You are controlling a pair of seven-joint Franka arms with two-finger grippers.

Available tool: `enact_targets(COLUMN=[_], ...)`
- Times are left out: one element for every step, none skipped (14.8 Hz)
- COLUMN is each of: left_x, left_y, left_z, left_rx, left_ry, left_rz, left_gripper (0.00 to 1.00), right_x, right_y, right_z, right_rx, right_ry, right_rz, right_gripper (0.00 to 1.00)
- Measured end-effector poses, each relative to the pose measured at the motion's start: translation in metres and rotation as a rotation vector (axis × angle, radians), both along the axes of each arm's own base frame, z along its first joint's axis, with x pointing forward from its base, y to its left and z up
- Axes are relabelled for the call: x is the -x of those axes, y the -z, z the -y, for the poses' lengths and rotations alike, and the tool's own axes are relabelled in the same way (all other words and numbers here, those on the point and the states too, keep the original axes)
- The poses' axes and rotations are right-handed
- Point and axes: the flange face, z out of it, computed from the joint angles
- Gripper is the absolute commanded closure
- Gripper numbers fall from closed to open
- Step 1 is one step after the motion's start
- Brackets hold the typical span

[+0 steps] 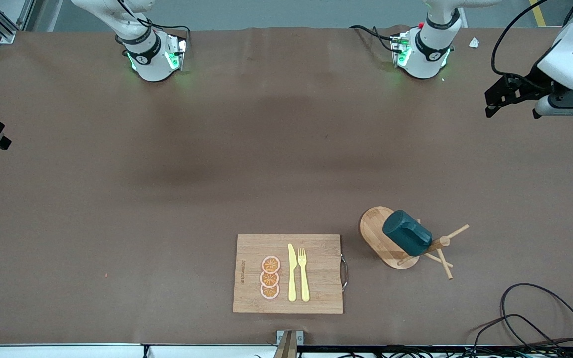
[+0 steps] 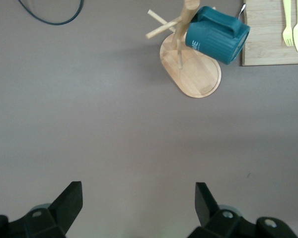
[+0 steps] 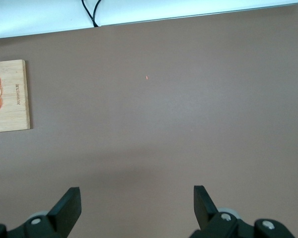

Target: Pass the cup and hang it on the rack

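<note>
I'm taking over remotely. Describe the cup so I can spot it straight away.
Find the bamboo cutting board at the table edge nearest the front camera. Beside it, toward the left arm's end, stands the wooden rack. The cup hangs tilted on it: the only dark teal thing there.

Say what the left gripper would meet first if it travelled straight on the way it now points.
Probably only the bare brown table: the open left gripper points down at it, and the light wooden rack lies off to one side.
</note>
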Motion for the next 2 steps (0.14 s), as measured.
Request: enact_targets(left_x=[-0.0023,-0.004], left_y=[0.0008,0.0013], left_z=[0.0003,0.0001], left_rx=[0.001,0.001], left_ry=[0.0,0.0], left_rz=[-0.001,-0.001], left_gripper=[0.0,0.0], right_x=[0.0,0.0], right_y=[0.0,0.0], right_z=[0.0,0.0], right_rx=[0.0,0.0], right_ry=[0.0,0.0], right_rz=[0.0,0.0], right_gripper=[0.0,0.0])
